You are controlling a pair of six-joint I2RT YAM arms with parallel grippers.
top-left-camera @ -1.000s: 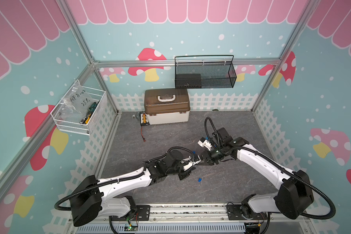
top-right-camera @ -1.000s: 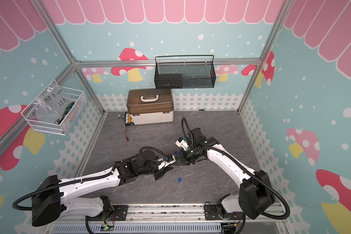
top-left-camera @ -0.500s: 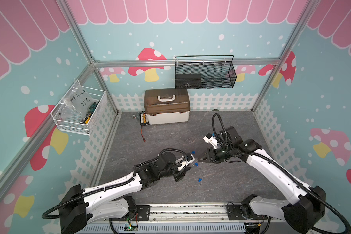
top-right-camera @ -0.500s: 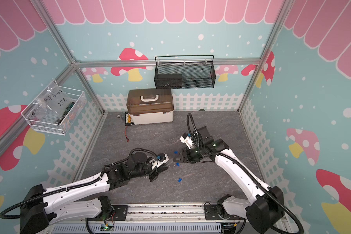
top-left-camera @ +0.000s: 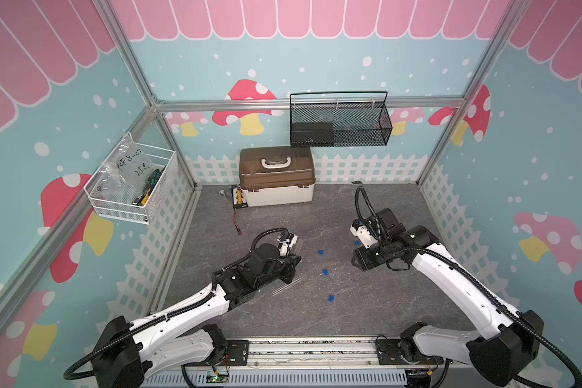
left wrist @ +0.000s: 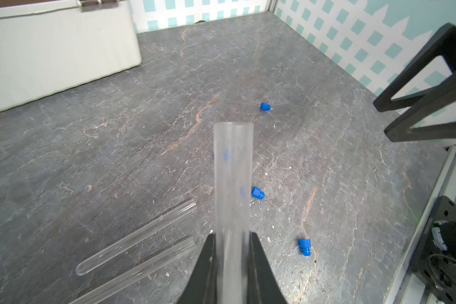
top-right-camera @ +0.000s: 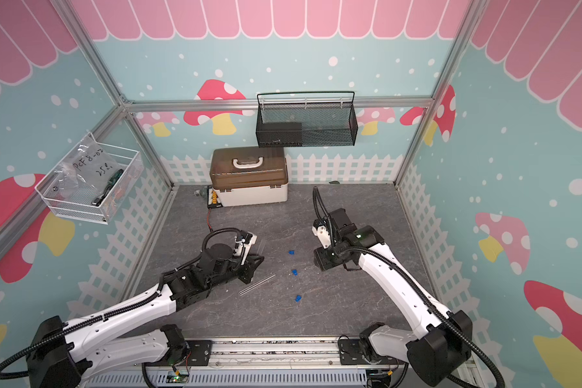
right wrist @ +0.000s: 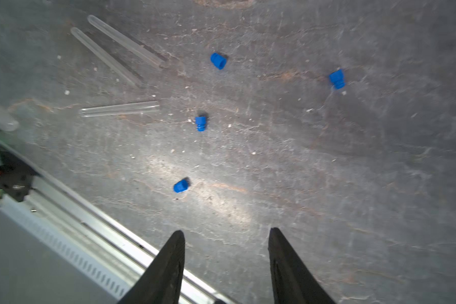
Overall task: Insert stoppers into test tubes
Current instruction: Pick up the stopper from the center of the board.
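Change noted: right fingers, drawn back from the tube, now released, empty; left fingers stay clenched on it, mouth unplugged. Four stoppers lie loose on the surface beyond it; I reckon a retry.

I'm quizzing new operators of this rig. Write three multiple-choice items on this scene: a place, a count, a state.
1. Where does the brown-lidded case stand? A) at the table's back edge B) at its front edge C) at its middle
2. How many blue stoppers lie loose? A) two B) three C) four
3. The left gripper is: A) open, empty B) shut on a test tube C) shut on a stopper
Key: 1A, both top views show it at the far edge; 2C, the right wrist view shows four apart on the table; 3B, its jaws clamp the clear tube.
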